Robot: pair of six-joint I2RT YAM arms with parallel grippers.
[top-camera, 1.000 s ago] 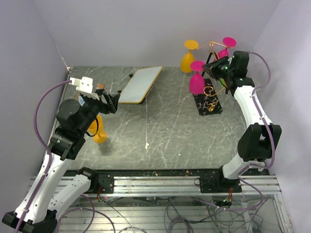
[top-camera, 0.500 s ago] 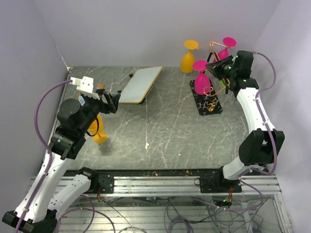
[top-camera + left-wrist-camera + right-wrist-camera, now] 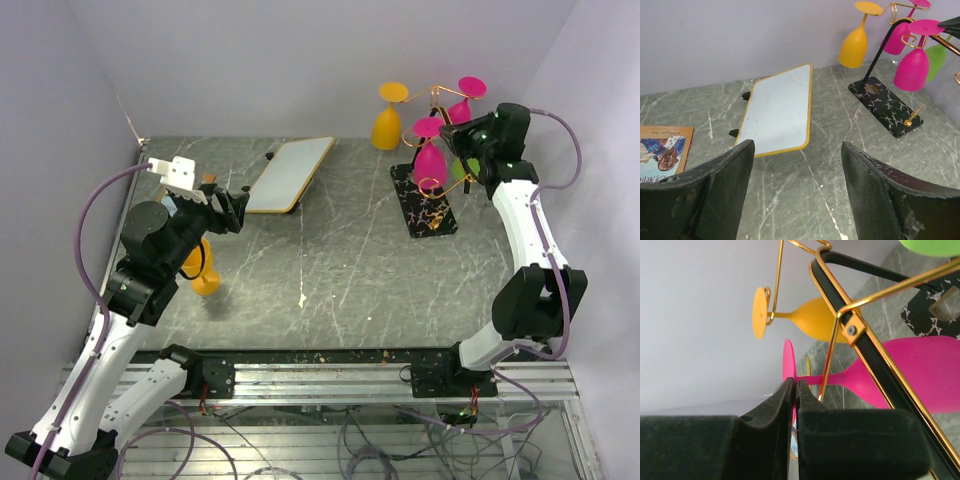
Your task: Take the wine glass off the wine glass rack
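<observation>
Veined grey tabletop (image 3: 340, 270); smooth pink wine glass (image 3: 430, 163); curled gold-wire rack (image 3: 428, 212)

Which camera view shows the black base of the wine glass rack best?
The left wrist view: almost the whole veined base lies in plain sight. The top external view shows it smaller, its far end behind a pink wine glass. The right wrist view catches only a part at the frame's edge.
</observation>
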